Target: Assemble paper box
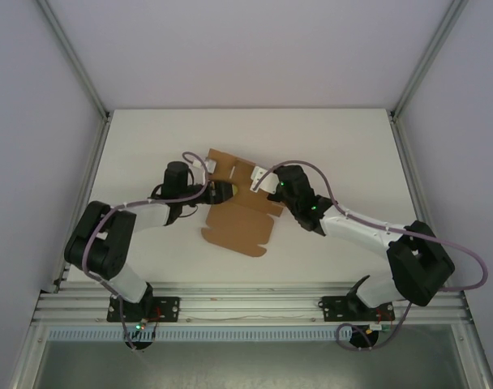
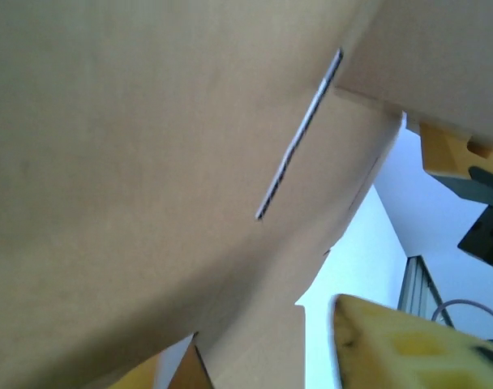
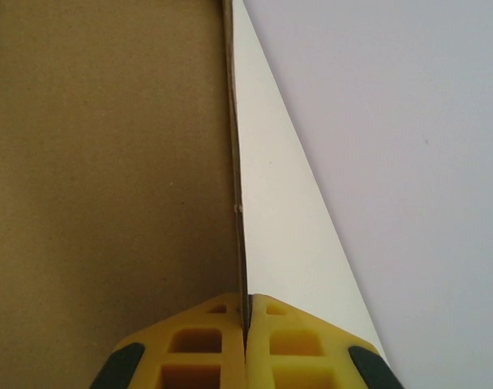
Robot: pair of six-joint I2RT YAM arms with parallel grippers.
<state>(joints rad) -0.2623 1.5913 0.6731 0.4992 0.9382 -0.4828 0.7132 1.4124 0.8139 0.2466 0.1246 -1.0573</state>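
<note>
On the white table [image 1: 344,146] I see the paper box [image 1: 238,227] as a flat brown die-cut sheet at mid-table, its far end raised between both arms. The right gripper [image 1: 259,185] meets that raised part from the right. In its wrist view, its yellow fingers [image 3: 206,348] are pressed together on the sheet's thin edge. The left gripper [image 1: 222,191] reaches in from the left, over the cardboard. It is not gripping. A narrow slit [image 2: 299,138] runs through the panel in front of it.
</note>
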